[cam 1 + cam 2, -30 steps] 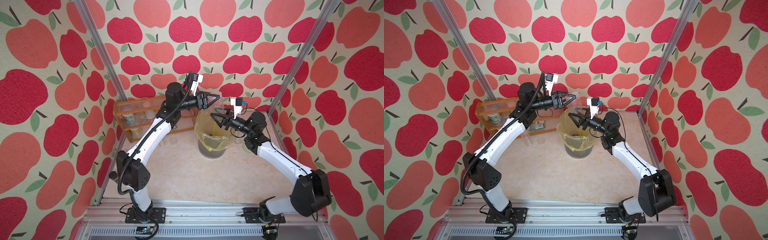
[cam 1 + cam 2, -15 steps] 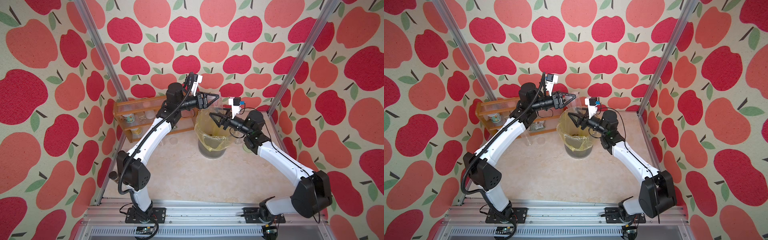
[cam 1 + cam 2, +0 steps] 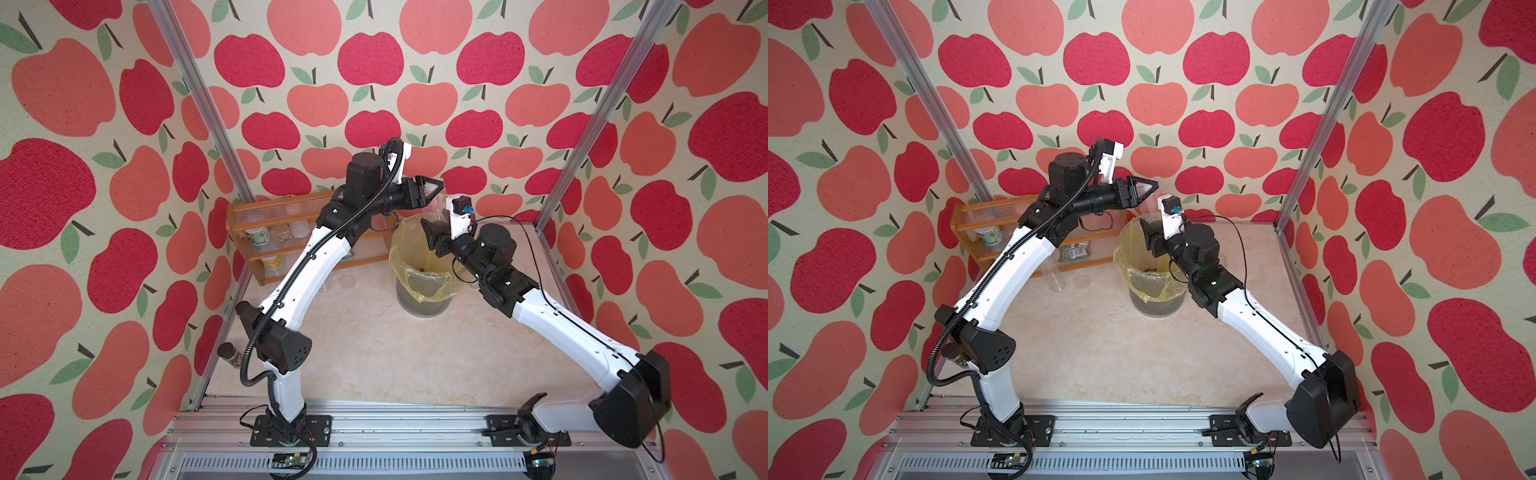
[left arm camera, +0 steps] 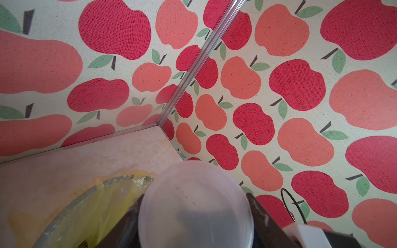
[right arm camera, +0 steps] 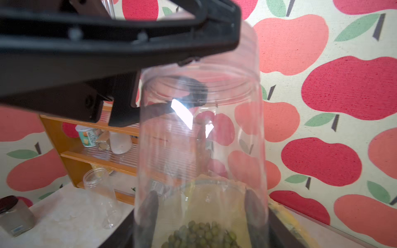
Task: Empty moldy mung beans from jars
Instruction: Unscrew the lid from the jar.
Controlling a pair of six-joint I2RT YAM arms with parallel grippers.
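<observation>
Here, a clear jar (image 5: pixel 199 139) is being held upright in the middle of the right wrist view, with the right gripper (image 5: pixel 200 216) being clamped on its lower wall. The mung beans (image 5: pixel 202 236) are lying at its bottom, at the frame's lower edge. The frosted lid (image 4: pixel 194 193) at the jar's top is being clamped by the left gripper (image 4: pixel 195 216). In both top views, upper centre, the jar is being held above the yellow-lined bin (image 3: pixel 422 301).

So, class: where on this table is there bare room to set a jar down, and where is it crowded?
Free: the wide front stretch of table, bordered by the left arm, the right arm and the bin. Crowded: between the rack and the bin, where an empty jar and a clear lid sit by the left arm.
</observation>
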